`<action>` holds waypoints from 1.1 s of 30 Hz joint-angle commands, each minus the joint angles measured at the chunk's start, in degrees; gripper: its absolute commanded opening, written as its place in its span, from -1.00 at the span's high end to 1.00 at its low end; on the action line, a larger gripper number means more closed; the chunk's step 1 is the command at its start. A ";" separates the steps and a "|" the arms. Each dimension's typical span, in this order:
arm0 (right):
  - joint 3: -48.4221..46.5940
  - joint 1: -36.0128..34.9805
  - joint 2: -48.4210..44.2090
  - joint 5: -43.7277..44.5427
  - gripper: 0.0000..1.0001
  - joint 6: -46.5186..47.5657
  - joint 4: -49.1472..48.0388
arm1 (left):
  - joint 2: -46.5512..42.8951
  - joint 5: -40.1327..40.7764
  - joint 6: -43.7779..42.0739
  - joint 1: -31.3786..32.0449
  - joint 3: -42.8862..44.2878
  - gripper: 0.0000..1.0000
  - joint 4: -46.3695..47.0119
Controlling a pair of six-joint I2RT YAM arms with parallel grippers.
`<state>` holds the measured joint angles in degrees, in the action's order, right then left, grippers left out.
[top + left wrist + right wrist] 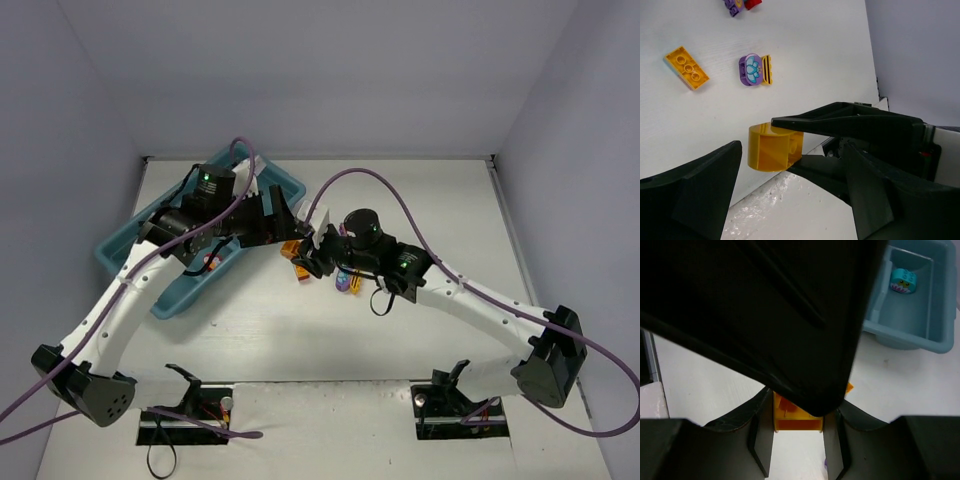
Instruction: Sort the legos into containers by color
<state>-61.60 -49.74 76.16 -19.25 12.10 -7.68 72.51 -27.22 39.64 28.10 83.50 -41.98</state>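
My right gripper (pixel 797 426) is shut on an orange-yellow lego (pixel 796 418), which sits squeezed between its two pads well above the table. In the left wrist view that same lego (pixel 771 148) shows pinched by the right gripper's black fingers (pixel 840 120), in front of my left gripper (pixel 792 167), which stands open and holds nothing. From above, the left gripper (pixel 283 222) and right gripper (pixel 308 258) nearly meet beside the teal-blue tray (pixel 130 262). One teal lego (pixel 903 281) lies in a tray compartment (pixel 910 335).
Loose on the table lie a flat yellow lego (pixel 686 67), a purple flower piece (pixel 751 70) beside a striped yellow one (pixel 767 69), plus purple (pixel 732 5) and red (pixel 752 4) bricks. The left finger's black bulk fills the top of the right wrist view.
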 commanded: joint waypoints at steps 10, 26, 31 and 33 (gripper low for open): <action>-4.23 -0.63 -2.51 -2.73 0.86 1.61 -3.13 | 1.84 -1.34 -3.78 0.64 2.01 -0.37 -2.67; -5.37 -0.45 -1.19 -3.88 0.30 1.44 -4.71 | 2.99 0.66 -4.21 1.35 -0.71 1.00 2.34; -3.62 0.86 -2.07 1.91 -0.57 -0.58 -3.92 | 1.59 8.75 -7.47 -2.77 -0.45 1.00 -2.05; -3.00 1.57 -2.59 3.94 -0.80 -1.81 -3.31 | 0.62 13.58 -8.35 -5.84 -1.41 1.00 -3.63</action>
<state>-63.44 -49.23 76.12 -19.49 11.99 -6.81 75.92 -21.71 33.76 26.15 81.71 -44.42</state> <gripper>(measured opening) 0.876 0.342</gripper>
